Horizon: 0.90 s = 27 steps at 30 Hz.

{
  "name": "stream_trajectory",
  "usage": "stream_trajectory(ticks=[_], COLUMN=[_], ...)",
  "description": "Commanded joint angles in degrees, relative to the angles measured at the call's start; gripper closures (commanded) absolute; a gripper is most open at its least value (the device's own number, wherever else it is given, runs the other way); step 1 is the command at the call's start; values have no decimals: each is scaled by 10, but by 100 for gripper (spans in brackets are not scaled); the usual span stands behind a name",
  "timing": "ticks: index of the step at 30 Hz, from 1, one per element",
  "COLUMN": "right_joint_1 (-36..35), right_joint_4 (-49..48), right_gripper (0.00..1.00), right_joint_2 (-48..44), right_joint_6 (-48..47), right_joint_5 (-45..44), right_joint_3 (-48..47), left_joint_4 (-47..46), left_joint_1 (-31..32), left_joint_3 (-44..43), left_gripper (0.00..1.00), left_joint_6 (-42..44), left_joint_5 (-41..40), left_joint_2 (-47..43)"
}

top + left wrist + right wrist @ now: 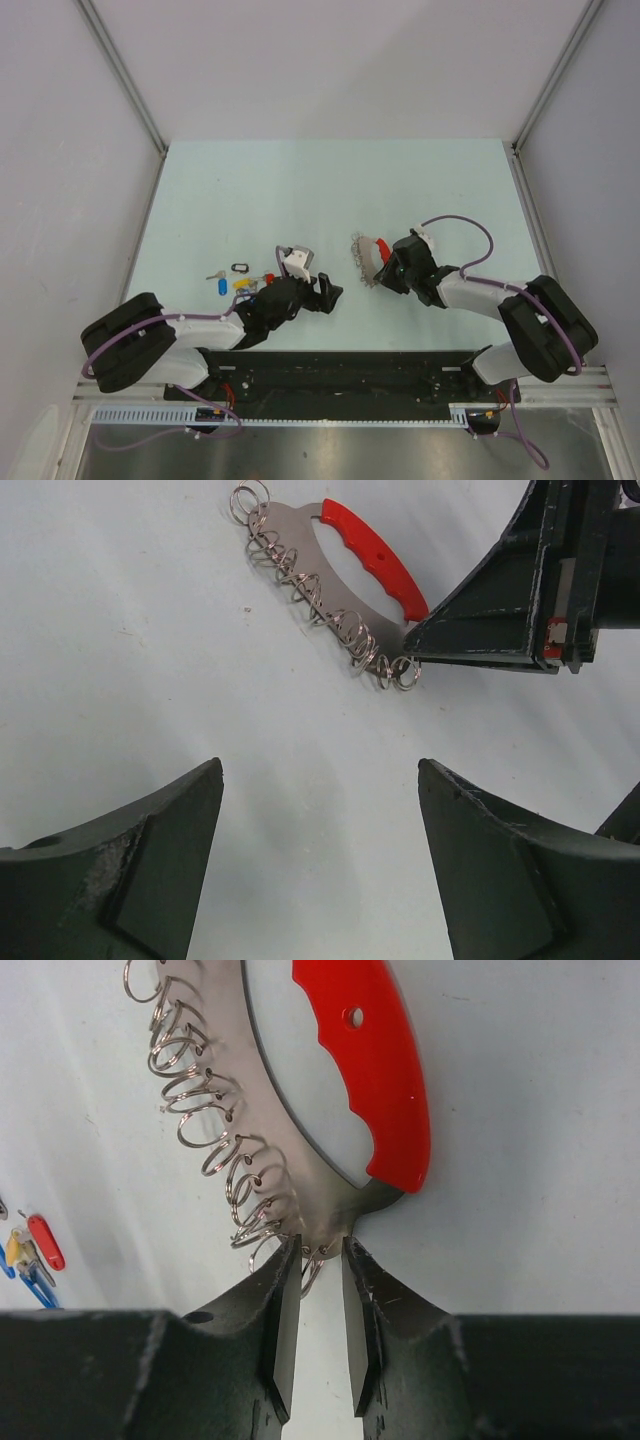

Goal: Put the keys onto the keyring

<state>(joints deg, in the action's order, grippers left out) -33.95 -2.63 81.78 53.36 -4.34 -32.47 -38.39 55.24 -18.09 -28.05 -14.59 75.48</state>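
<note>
The keyring (366, 255) lies on the table right of centre, a red curved band (375, 1080) on one side and a grey plate strung with wire loops (205, 1110) on the other. My right gripper (320, 1250) is part open at the plate's near end; it shows in the top view (386, 268). The keys (243, 283), with blue, yellow, red and black heads, lie in a cluster at the left and show small in the right wrist view (32, 1252). My left gripper (330, 293) is open and empty over bare table between keys and keyring (330, 570).
Grey walls with metal rails enclose the pale green table (330, 190) on three sides. The right gripper's finger (500, 630) shows in the left wrist view at the keyring's end. The arm bases stand along the near edge.
</note>
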Motion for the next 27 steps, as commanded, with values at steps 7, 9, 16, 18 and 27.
stream_trajectory(ticks=[7, 9, 16, 18, 27], right_joint_1=[-6, -7, -12, -12, -14], right_joint_4=[10, 14, 17, 17, 22], right_gripper=[76, 76, 77, 78, 83], right_joint_2=[-14, -19, -22, -21, -14], right_joint_6=[1, 1, -3, -4, -4], right_joint_5=[-23, -23, -15, -11, -16], right_joint_3=[-1, -1, -1, -1, -1], left_joint_4=[-38, -38, -40, -40, -41], left_joint_1=[0, 1, 0, 1, 1], left_joint_3=[4, 5, 8, 9, 12], left_gripper=[16, 16, 16, 16, 16], left_joint_6=[-4, -3, -4, -3, -4], left_joint_5=[4, 4, 4, 4, 4], left_joint_2=[-7, -8, -11, -12, -18])
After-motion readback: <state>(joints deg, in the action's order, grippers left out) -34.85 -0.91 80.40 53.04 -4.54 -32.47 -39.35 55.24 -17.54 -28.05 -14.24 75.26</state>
